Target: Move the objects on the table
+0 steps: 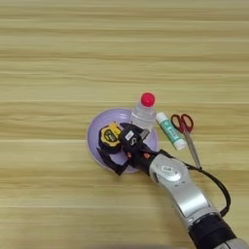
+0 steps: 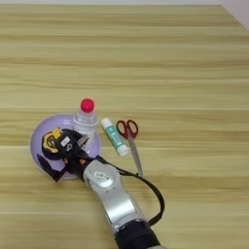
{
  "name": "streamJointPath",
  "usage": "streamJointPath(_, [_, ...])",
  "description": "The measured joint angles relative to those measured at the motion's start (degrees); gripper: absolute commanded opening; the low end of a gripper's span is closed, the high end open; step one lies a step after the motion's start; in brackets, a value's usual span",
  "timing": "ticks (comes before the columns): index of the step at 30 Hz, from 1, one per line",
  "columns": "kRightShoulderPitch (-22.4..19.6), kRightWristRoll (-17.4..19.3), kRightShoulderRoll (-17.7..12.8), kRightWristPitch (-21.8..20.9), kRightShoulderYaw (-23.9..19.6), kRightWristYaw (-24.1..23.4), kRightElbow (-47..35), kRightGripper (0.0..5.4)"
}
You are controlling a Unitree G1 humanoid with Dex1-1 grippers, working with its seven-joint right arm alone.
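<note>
On the light wooden surface (image 1: 58, 58) lies a round lilac plate (image 1: 95, 130), the landmark here. A yellow-and-black tape measure (image 1: 109, 136) sits on the plate. The right end effector (image 1: 115, 146) is over the plate, its two black fingers spread either side of the tape measure; whether they grip it cannot be told. A clear plastic bottle with red cap (image 1: 144, 113) stands upright at the plate's far right rim. Right of the plate lies a white-and-green glue stick (image 1: 170, 130), with red-handled scissors (image 1: 186, 132) just beyond. No writing is legible.
</note>
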Motion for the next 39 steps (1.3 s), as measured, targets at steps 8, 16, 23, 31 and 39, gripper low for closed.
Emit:
streamJointPath(8, [-0.42,-0.89,0.76,-0.31,0.14,-1.44,2.37,5.38])
streamJointPath(16, [-1.62,-1.51,1.57,-1.2,0.14,-3.02,4.45,5.38])
streamJointPath(23, [-1.9,-2.06,1.85,-1.32,0.29,-3.74,5.14,5.38])
streamJointPath(31, [-2.57,-2.53,2.15,-1.33,0.22,-5.3,7.24,5.38])
streamJointPath(39, [-3.03,-2.66,2.61,-1.32,0.08,-6.09,8.85,5.38])
